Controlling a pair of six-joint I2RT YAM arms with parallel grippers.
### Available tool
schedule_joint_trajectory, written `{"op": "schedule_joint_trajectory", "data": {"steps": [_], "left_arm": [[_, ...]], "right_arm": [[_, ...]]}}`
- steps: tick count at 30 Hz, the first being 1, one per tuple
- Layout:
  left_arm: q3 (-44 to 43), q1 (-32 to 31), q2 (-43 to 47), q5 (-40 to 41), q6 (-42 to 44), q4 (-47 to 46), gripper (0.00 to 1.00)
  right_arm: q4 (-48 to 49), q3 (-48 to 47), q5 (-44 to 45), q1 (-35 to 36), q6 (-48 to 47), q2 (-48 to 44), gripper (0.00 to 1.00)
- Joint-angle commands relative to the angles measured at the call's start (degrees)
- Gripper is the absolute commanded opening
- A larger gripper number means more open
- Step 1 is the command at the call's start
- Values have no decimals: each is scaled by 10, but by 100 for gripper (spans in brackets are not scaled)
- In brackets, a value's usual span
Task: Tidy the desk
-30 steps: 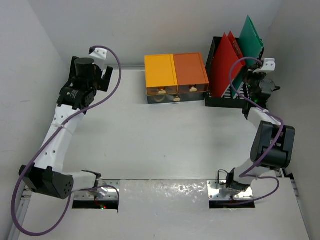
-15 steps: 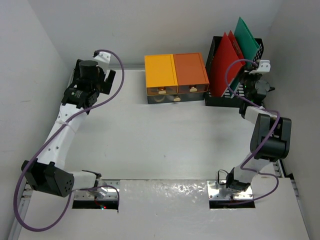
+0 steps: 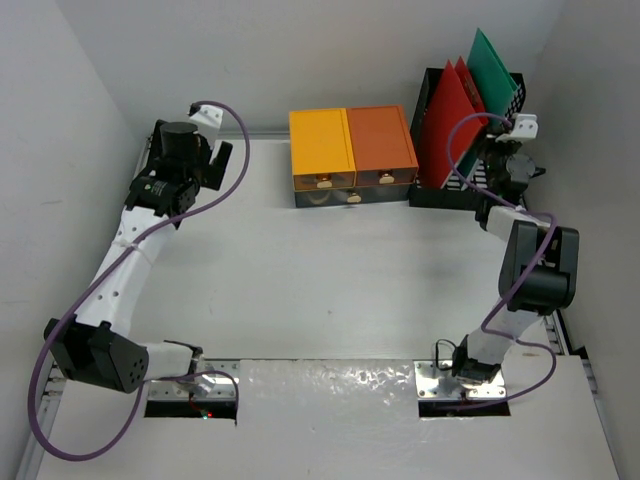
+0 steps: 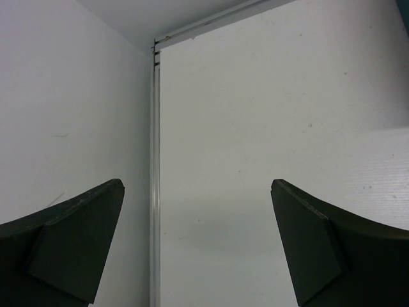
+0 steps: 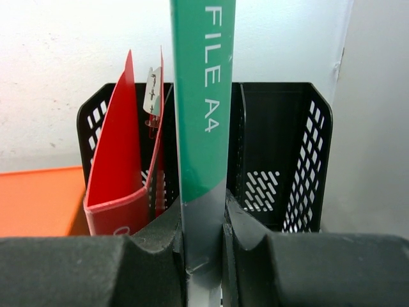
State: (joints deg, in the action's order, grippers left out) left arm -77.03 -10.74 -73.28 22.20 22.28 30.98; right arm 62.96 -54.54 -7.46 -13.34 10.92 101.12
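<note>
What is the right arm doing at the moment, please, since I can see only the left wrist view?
Observer: The right hand is shut on the lower edge of a green file folder, which it holds upright.
Operator: Thank you. Where is that folder relative to any storage?
Observer: It stands at a black mesh file rack, in line with the central divider. I cannot tell which compartment it belongs to.
Operator: Is anything already in the rack?
Observer: Yes, red folders stand in one compartment, on the side nearer a yellow-and-orange drawer box at the far edge of the desk.
</note>
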Motion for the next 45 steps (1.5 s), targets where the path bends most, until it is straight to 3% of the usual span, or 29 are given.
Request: {"op": "schedule_joint_trajectory", "data": {"steps": [1, 12, 19, 27, 31, 34, 40, 41, 45], "left_arm": [[-2, 5, -2, -2, 7, -34, 99], [10, 5, -9, 0, 16, -38, 100], [13, 5, -9, -4, 18, -38, 100], [14, 5, -10, -19, 15, -29, 100], [15, 5, -9, -31, 13, -19, 99], [13, 6, -7, -43, 10, -13, 99], [7, 12, 10, -64, 0, 2, 100], [5, 13, 11, -78, -9, 5, 100], [17, 22, 6, -165, -39, 25, 100]], "right_arm": [[74, -30, 20, 4, 4, 5, 0], [144, -42, 10, 5, 33, 73, 0], [116, -7, 7, 5, 14, 81, 0], [0, -13, 10, 5, 22, 69, 0], [-35, -2, 16, 5, 21, 43, 37], [-68, 8, 26, 5, 12, 5, 60], [-229, 22, 87, 4, -3, -85, 84], [-264, 25, 100, 4, 2, -101, 98], [-489, 35, 199, 4, 90, -185, 99]]}}
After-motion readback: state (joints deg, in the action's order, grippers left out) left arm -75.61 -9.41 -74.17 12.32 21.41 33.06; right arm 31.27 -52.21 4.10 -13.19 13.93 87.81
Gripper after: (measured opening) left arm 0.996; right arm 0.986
